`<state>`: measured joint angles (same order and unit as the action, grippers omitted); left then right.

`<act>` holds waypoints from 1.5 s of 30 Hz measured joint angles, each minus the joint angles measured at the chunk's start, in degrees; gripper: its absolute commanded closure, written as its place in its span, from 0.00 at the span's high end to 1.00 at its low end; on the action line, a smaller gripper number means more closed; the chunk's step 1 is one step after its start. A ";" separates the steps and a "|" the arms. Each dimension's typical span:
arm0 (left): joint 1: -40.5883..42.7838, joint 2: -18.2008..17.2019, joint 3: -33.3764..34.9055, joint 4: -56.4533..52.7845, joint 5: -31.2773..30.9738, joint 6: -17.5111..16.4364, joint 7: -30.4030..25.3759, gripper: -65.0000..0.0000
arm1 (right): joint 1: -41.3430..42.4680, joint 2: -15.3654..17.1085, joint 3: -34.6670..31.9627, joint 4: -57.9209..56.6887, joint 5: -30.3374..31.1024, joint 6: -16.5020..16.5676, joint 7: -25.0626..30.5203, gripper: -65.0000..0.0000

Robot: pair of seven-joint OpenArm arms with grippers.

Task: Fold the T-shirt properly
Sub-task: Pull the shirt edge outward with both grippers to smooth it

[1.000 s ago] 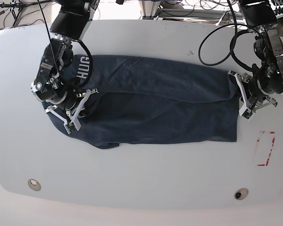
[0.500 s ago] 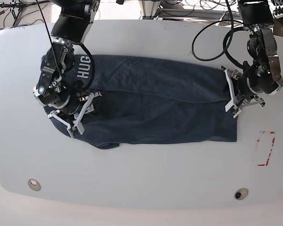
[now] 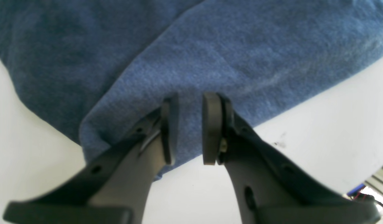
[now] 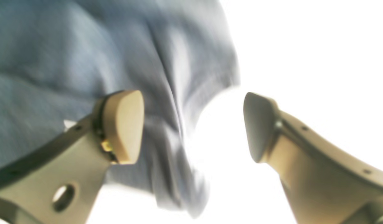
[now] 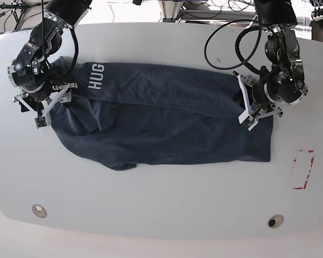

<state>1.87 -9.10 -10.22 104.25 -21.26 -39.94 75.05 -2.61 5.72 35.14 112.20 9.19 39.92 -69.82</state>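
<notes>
The dark navy T-shirt (image 5: 167, 123) lies lengthwise across the white table (image 5: 151, 204), with white "HUG" lettering (image 5: 95, 76) near its left end. My right gripper (image 5: 46, 105) hovers at that left end. In the right wrist view it (image 4: 193, 105) stands wide open, with a blurred edge of the T-shirt (image 4: 54, 46) below it and nothing between the pads. My left gripper (image 5: 246, 105) is over the shirt's right end. Seen from the left wrist, it (image 3: 189, 96) shows a narrow gap, and the T-shirt (image 3: 210, 46) and its hem lie flat beneath, unpinched.
A red-outlined rectangle (image 5: 303, 169) is marked on the table to the right of the shirt. Two round metal inserts (image 5: 39, 210) (image 5: 275, 221) sit near the front edge. Black cables (image 5: 231, 48) loop from the arm at the back right.
My right gripper has opened, let go of the shirt's left end and moved up and to the left. My left gripper has slid leftward onto the shirt's right end.
</notes>
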 measured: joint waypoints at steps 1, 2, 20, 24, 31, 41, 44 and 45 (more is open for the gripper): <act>0.00 0.11 -0.02 -0.48 0.90 0.00 -0.15 0.17 | -0.59 -0.04 0.20 0.09 0.09 0.02 -0.52 0.58; 0.04 0.13 -0.28 -1.57 3.13 0.00 -0.33 0.17 | -1.53 -0.17 0.55 0.46 0.39 0.02 -1.29 0.54; 1.95 -3.82 -0.55 -11.08 6.99 -0.04 -9.29 0.17 | -7.50 -1.22 3.91 -4.15 9.11 0.00 -2.62 0.21; 2.12 -5.40 -0.57 -12.31 6.36 -0.22 -11.69 0.17 | -7.30 2.58 3.72 -12.13 7.48 0.22 2.21 0.21; 2.05 -6.69 -0.55 -13.29 5.55 -0.42 -12.28 0.17 | -6.82 11.67 3.56 -27.23 10.64 0.68 11.78 0.21; 2.05 -6.69 -0.57 -13.29 5.81 -0.39 -12.33 0.17 | -6.91 19.15 3.89 -24.76 5.84 0.02 6.47 0.21; 1.97 -6.67 -0.63 -13.29 6.08 -0.37 -12.09 0.17 | -6.64 19.58 4.46 -19.85 5.66 0.00 1.44 0.21; 1.97 -6.67 -0.57 -13.29 6.27 -0.37 -12.09 0.17 | -6.34 19.50 4.39 -17.94 5.81 -0.04 0.31 0.21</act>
<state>3.84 -15.77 -10.79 90.96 -14.98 -40.32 62.96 -8.95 25.21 39.53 94.26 15.00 39.88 -69.52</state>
